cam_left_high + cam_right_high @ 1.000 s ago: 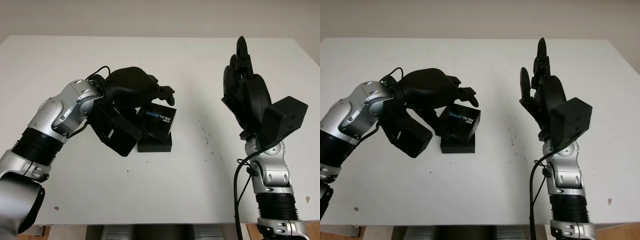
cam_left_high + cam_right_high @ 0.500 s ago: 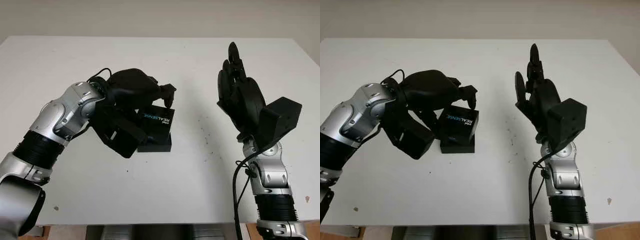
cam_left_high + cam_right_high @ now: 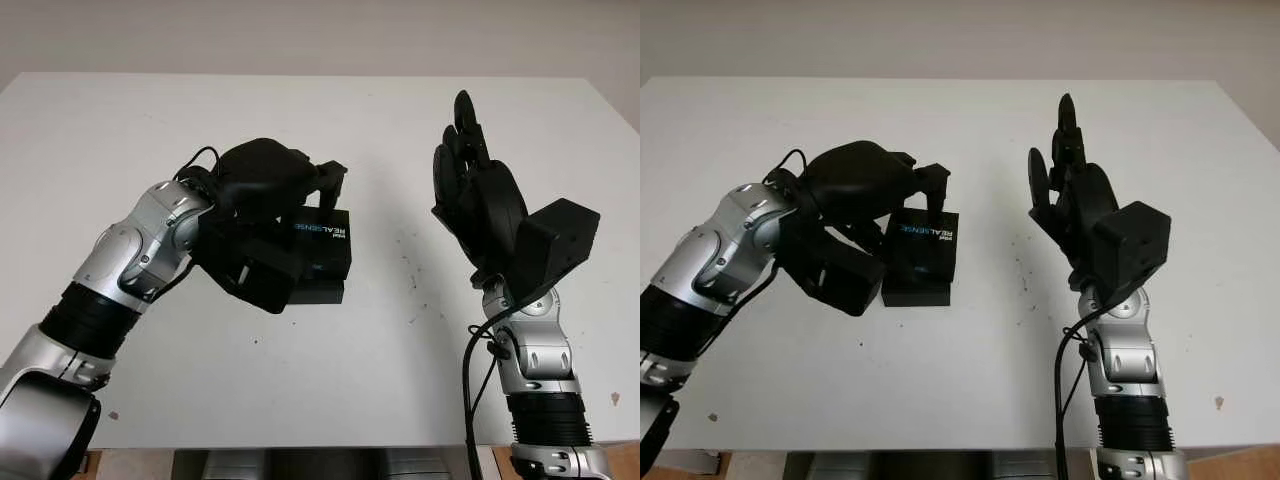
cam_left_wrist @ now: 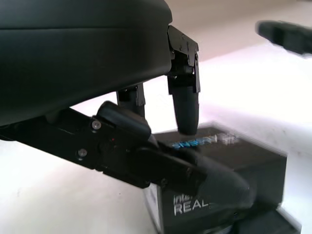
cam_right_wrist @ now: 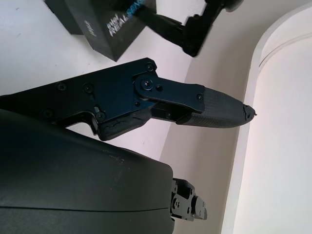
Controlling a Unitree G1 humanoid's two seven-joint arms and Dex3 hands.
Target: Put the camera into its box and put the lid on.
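Note:
My left hand [image 3: 305,205] is shut on the black box lid [image 3: 322,243], which carries the REALSENSE lettering. One finger [image 3: 333,182] hooks over its far edge and the thumb [image 4: 195,170] presses its near side. The lid hangs about level, just above the black box base [image 3: 320,292] on the white table. The lid covers the inside of the base. My right hand [image 3: 470,185] is open and raised upright to the right of the box, well apart from it. The lid [image 5: 109,24] also appears in the right wrist view.
The white table [image 3: 300,380] stretches wide on all sides of the box. Its front edge runs near the bottom of the head views. A black cable [image 3: 478,370] hangs beside the right forearm.
The lid has turned from tilted to about level, still over the base, with the left hand. The right hand has drifted slightly left and lower.

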